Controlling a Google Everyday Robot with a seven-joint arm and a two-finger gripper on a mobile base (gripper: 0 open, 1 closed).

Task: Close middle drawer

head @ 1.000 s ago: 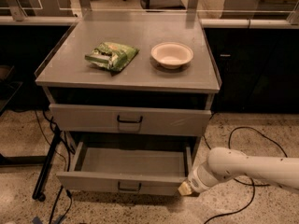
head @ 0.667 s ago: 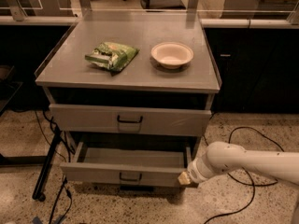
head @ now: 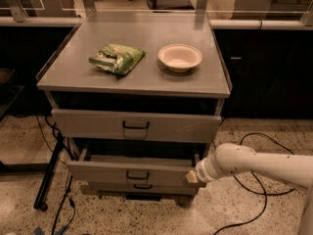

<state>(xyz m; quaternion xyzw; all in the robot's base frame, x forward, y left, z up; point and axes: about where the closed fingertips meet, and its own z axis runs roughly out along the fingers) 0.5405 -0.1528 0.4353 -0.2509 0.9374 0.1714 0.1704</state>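
The grey metal cabinet [head: 215, 89] has three drawers. The middle drawer [head: 98, 172] stands a short way out, its low front panel carrying a small dark handle [head: 137, 176]. The top drawer [head: 171, 127] above it is pulled slightly out. The bottom drawer [head: 161, 188] shows just below the middle one. My gripper [head: 191, 176] is at the end of the white arm [head: 254, 163] from the right and rests against the right end of the middle drawer's front panel.
A green snack bag [head: 116, 58] and a white bowl [head: 180, 57] lie on the cabinet top. Black cables [head: 254, 190] run over the speckled floor at the right and left. A dark stand leg [head: 46, 180] leans at the left of the cabinet.
The middle drawer has slid inward, from wide open to a short way out. My gripper and arm have moved in toward the cabinet with its front panel.
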